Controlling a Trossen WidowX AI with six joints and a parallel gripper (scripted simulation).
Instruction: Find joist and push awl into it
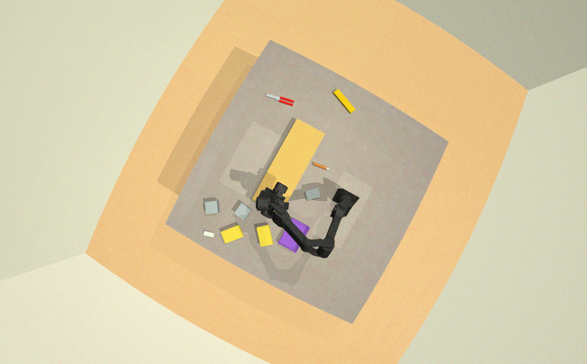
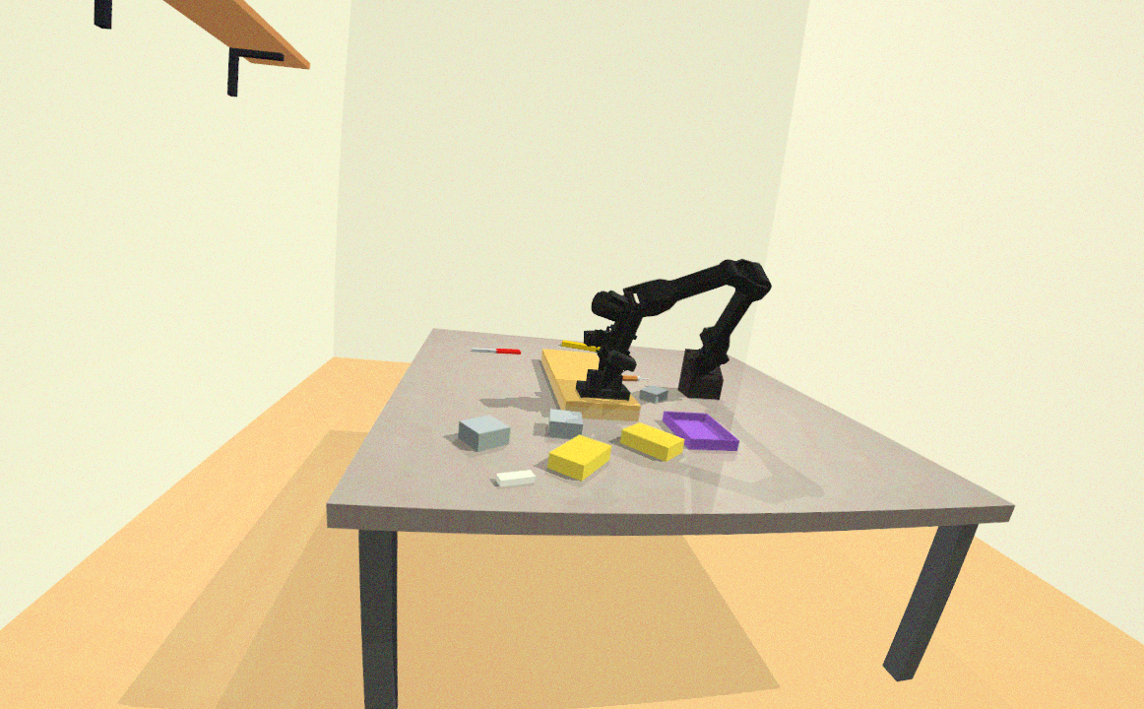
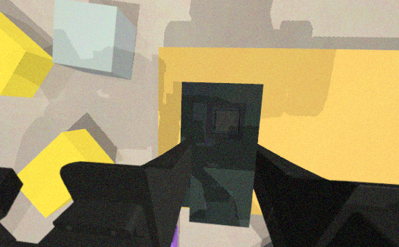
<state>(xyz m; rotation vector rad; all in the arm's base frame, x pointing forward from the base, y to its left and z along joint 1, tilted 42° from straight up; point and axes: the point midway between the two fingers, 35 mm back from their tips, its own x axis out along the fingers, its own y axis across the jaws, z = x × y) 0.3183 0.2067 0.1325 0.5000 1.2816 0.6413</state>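
My gripper (image 2: 608,377) (image 3: 218,141) points down, shut on the dark stud finder (image 2: 596,390) (image 3: 221,159). The stud finder is low over the near end of the yellow-orange floor panel (image 1: 298,139) (image 2: 603,411) (image 3: 357,120); whether it touches the panel I cannot tell. The small square on its top looks dark in the wrist view. The orange-handled awl (image 1: 320,165) (image 2: 630,378) lies on the table beside the panel's long side. The purple tray (image 1: 287,247) (image 2: 713,445) stands off the panel's near end, partly under the arm in the top view. No joist is visible.
Grey blocks (image 1: 242,211) (image 2: 565,423) (image 3: 84,34) and yellow blocks (image 1: 264,235) (image 2: 652,440) (image 3: 44,171) stand near the panel's near end. Another grey block (image 1: 312,194) (image 2: 654,395) is beside the arm base. Red-handled pliers (image 1: 285,102) and a yellow bar (image 1: 344,100) lie beyond the far end.
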